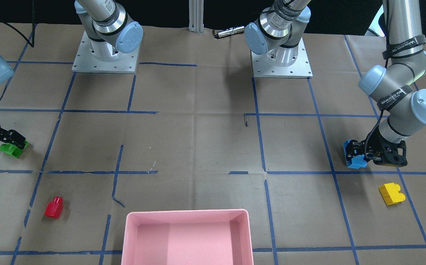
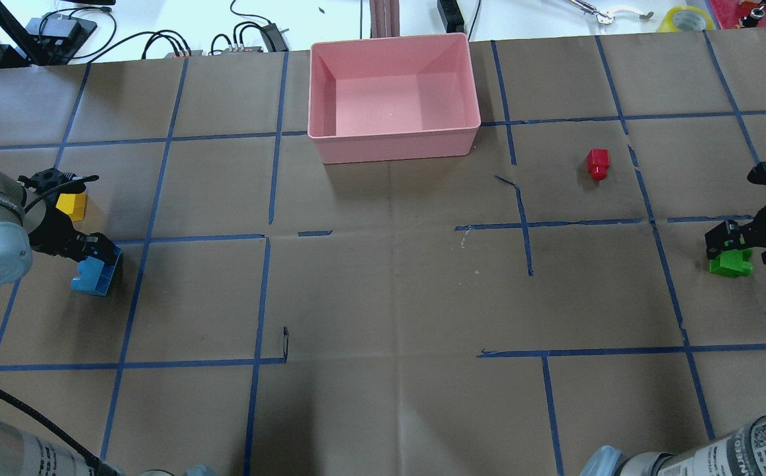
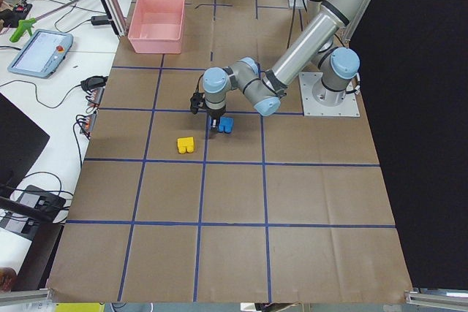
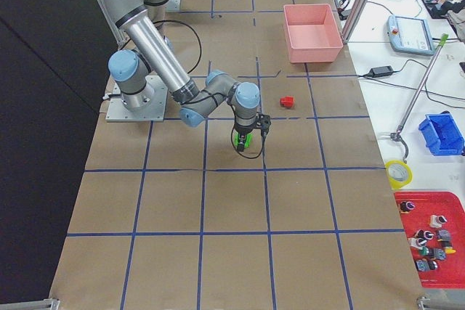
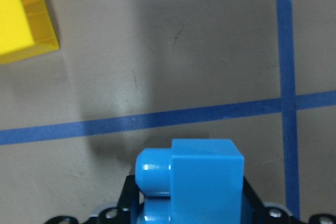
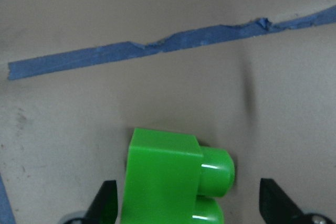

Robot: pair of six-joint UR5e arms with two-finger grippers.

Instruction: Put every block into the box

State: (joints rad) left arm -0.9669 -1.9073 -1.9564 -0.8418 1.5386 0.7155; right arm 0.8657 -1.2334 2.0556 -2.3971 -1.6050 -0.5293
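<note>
**Condition.** We are finding the left tool point(image 2: 87, 249) clenched on the blue brick point(image 2: 95, 274) near the left end of the table point(image 2: 389, 297). The left wrist view is showing the brick seated between the jaws, its studs facing sideways. We cannot tell whether it is clear of the table.

The right tool point(image 2: 729, 242) is standing released near the right end, its fingers point(image 6: 106, 201) straddling the green brick point(image 6: 163, 177). One finger is lying just beside the brick's flat flank. The other is well apart from the studded side.

The yellow brick point(image 2: 72, 205) is lying near the blue one, toward the far edge. The red brick point(image 2: 598, 163) is lying between the green brick and the pink bin point(image 2: 396, 149). The bin is sitting at the middle of the far edge and is holding no brick. We are judging the task barely begun.

**Hazards.**
- Because the right tool is sitting off-centre, closing may shove the green brick sideways. It may also pinch on the rounded studs and let the brick twist out.
- A low sweep by the left arm toward the bin may knock the yellow brick.
- With both arms heading for one bin, we are flagging a risk of the wrists meeting over it.
- A release from too high may bounce a brick over the shallow rim.
</note>
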